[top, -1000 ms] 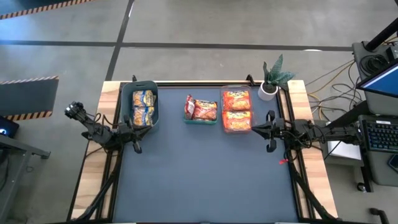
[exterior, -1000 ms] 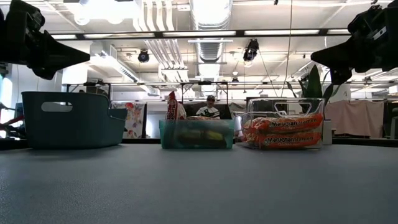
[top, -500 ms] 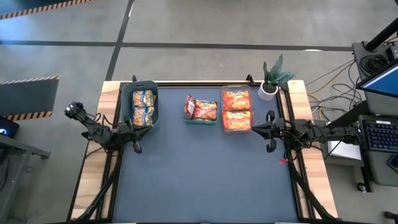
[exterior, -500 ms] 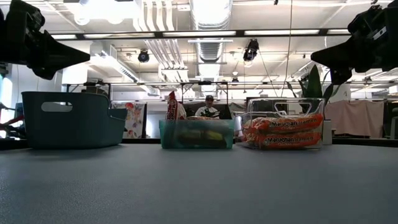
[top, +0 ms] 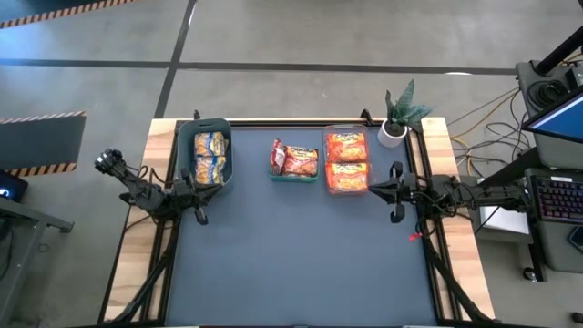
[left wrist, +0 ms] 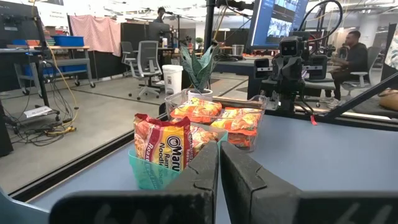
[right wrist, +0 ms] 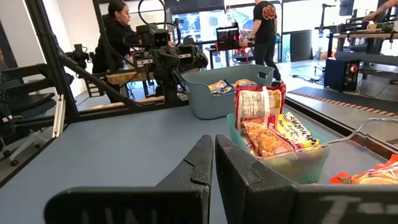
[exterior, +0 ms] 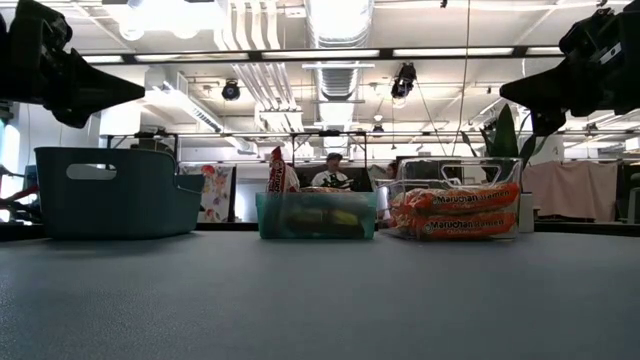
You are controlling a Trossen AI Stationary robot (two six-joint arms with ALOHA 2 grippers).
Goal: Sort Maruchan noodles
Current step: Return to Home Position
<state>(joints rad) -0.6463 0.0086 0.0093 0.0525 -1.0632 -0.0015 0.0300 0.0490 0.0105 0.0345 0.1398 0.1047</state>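
From above, the table (top: pixel 291 273) shows a dark blue-grey mat framed in pale wood, bare over most of its spread. Three bins stand in a row along the far edge. A blue-grey bin (top: pixel 185 155) holds the yellow-and-blue packets (top: pixel 209 157), a small green bin (top: pixel 293 179) holds the red-and-white packets (top: pixel 296 161), and a transparent bin (top: pixel 346 130) holds the orange packets (top: pixel 346 164). A potted plant (top: pixel 399 117) stands at the far right corner. The left pincer (top: pixel 202 193) hangs at the left edge by the blue-grey bin and the right pincer (top: pixel 378 189) at the right edge by the transparent bin. Grey concrete floor (top: pixel 319 36) lies all around.

At table height the mat runs flat to the three bins. Both pincers show as dark shapes in the upper corners, clear of the surface. Behind is an open hall with ceiling ducts (exterior: pixel 335 30) and strip lights, and a seated person (exterior: pixel 330 172) beyond the green bin.

The left wrist view shows that pincer narrow — only a slit between its fingers, nothing in it. Beyond the table are office chairs (left wrist: pixel 148 56), a pink cloth (left wrist: pixel 93 31) and a person at a desk (left wrist: pixel 356 53).

The right wrist view shows the same narrow, empty pincer — with two standing people (right wrist: pixel 118 37) in the room behind.
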